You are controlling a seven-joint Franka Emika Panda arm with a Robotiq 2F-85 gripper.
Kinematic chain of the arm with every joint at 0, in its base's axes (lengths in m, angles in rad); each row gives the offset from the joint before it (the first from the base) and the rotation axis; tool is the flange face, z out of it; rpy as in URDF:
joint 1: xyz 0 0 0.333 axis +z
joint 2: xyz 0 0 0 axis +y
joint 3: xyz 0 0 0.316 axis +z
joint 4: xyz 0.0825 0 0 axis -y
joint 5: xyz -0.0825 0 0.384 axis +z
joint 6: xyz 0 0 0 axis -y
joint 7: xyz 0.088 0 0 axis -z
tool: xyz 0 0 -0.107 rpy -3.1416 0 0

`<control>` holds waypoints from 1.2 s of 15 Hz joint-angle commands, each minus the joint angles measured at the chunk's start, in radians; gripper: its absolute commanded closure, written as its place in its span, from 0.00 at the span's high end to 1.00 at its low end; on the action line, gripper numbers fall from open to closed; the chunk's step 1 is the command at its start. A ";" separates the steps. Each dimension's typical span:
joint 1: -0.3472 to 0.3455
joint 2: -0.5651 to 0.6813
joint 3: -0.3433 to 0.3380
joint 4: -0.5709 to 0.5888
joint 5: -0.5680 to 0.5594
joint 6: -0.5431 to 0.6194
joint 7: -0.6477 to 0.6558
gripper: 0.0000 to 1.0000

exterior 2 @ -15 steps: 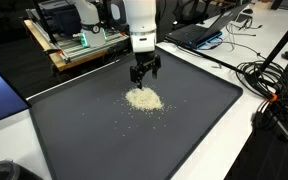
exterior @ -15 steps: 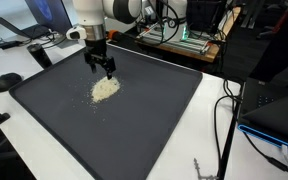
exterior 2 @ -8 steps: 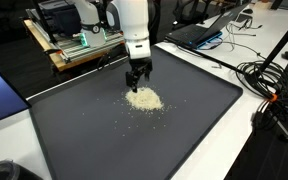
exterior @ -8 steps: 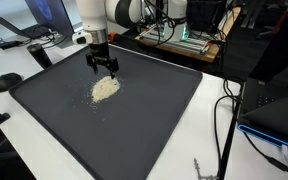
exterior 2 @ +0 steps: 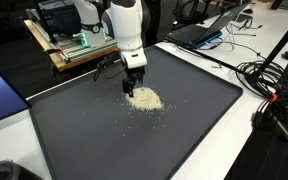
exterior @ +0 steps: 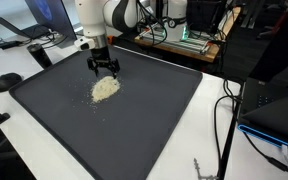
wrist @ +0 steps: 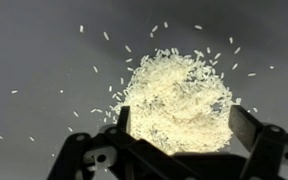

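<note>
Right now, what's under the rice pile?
The rice pile lies on the dark mat, with stray grains around it. The mat directly beneath is covered, so anything buried there cannot be seen.

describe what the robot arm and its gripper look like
The arm is white, built of rounded glossy segments with darker bands at the joints. The gripper is black and compact. The wrist view shows its two slim fingers on hinged linkage bars. No markings are legible.
</note>
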 commanded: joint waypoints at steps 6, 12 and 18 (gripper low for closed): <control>-0.030 0.063 0.014 0.033 -0.032 -0.009 -0.104 1.00; -0.030 0.078 -0.002 0.055 -0.050 -0.041 -0.148 1.00; -0.039 0.088 0.000 0.078 -0.054 -0.062 -0.198 0.65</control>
